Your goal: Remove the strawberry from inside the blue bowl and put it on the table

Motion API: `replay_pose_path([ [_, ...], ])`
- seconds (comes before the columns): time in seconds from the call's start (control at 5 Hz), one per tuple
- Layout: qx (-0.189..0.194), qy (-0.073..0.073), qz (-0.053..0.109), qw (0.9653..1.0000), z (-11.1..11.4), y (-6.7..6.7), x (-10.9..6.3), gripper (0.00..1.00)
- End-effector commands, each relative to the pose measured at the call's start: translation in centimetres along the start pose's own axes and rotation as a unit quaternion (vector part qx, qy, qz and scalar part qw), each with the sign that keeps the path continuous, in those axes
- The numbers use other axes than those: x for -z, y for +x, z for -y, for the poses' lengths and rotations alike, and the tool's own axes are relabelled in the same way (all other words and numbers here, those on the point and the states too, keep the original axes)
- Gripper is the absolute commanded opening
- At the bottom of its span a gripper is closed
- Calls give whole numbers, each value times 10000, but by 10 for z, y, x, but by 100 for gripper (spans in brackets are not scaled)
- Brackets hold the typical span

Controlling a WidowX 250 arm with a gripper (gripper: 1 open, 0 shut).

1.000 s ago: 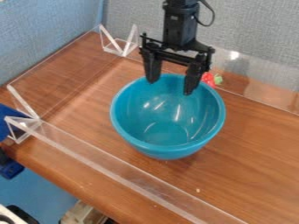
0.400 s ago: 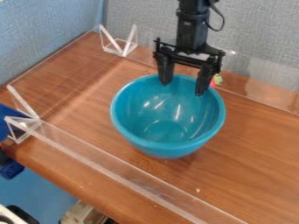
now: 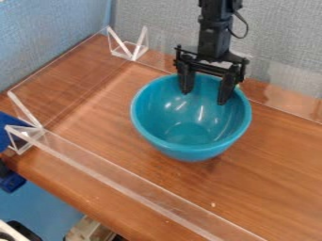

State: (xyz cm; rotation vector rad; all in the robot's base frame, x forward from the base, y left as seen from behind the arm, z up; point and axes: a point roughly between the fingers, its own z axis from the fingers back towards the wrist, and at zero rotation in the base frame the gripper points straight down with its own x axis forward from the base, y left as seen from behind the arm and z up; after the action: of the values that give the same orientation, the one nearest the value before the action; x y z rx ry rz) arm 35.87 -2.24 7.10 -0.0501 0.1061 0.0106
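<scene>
The blue bowl (image 3: 189, 127) sits in the middle of the table (image 3: 88, 89), and its glossy inside shows nothing in it. My gripper (image 3: 209, 94) points straight down at the bowl's far rim with its jaws open. Its left finger hangs just inside the rim. Its right finger (image 3: 229, 90) stands at the far right edge of the rim. No strawberry shows in this frame; it may be hidden behind the right finger.
Low clear acrylic walls edge the table, one along the front (image 3: 113, 169). Clear triangular brackets stand at the back left (image 3: 126, 42) and at the left edge (image 3: 23, 132). A grey panel rises behind the table.
The gripper moved right and lower, toward the bowl's far rim. The bowl shifted a little to the right. A red spot seen earlier beside the right finger no longer shows.
</scene>
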Motion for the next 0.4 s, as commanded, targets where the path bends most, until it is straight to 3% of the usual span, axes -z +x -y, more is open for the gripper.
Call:
replay_pose_path([
  [0.0,78,-16,291,9995,7,8,-15,100],
  [0.2,66,-3,228,9997,8,10,-8,100],
])
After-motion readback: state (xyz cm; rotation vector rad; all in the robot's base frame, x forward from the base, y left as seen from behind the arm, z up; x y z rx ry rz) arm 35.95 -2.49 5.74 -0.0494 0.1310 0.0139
